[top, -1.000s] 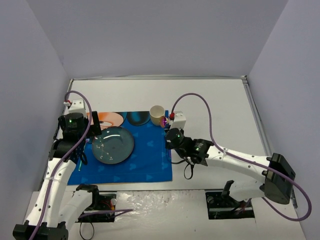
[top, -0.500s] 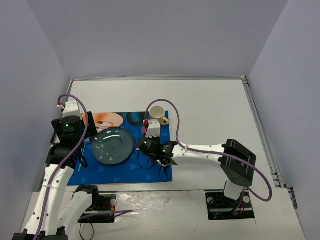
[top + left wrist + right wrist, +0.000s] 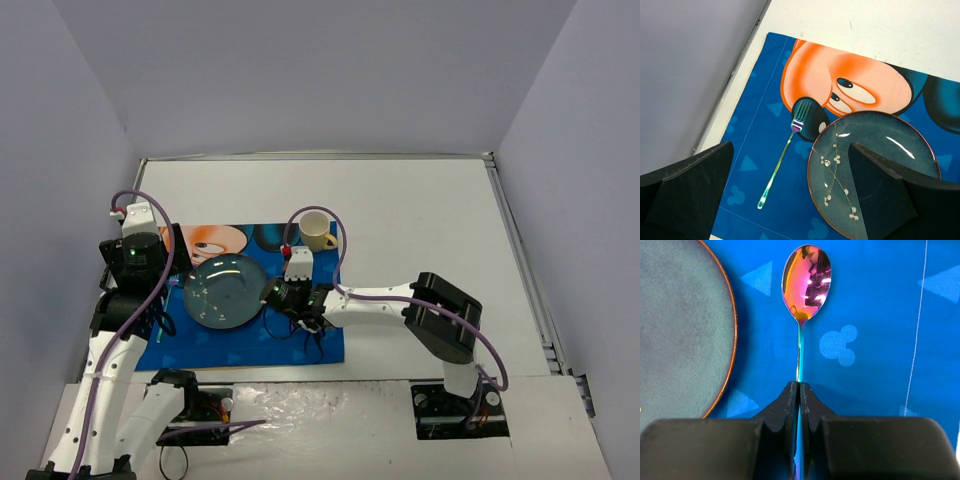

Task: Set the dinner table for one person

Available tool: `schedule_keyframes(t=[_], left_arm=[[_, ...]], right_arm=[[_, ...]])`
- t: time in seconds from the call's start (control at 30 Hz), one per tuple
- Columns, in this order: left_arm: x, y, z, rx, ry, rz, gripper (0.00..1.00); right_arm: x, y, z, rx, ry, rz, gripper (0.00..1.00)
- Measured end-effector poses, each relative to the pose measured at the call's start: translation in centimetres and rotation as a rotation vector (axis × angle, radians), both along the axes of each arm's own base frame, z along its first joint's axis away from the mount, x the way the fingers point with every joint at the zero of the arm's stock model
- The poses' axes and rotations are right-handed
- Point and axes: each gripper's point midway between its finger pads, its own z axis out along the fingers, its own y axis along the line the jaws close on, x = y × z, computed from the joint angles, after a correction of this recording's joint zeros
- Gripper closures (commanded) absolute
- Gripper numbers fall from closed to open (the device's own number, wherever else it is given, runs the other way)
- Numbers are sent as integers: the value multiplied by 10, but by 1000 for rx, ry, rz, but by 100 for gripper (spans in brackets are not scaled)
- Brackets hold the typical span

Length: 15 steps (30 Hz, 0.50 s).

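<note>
Iridescent spoon [image 3: 806, 282], handle tight in the right hand [image 3: 800, 390], beside teal plate [image 3: 680, 330]; left hand [image 3: 791, 147] wide, empty.

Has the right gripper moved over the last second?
Yes: the right gripper, gripping the spoon, swung left from the placemat's right edge to beside the plate.

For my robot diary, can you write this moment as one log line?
right hand: shut on spoon, over placemat right of plate | left hand: open, above fork | cup: by placemat's far right corner

Overhead view takes in the whole dinner table [image 3: 420, 200]; both wrist views look closely down, sharing the plate [image 3: 875, 132]
</note>
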Motion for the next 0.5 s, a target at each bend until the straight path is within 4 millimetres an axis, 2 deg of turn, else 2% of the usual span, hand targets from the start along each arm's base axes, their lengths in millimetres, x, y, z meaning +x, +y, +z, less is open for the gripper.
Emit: schedule_keyframes(t=[0.5], left_arm=[[2, -1, -4, -1, 17, -3, 3]], right_arm=[[-10, 5, -18, -19, 47, -34, 100]])
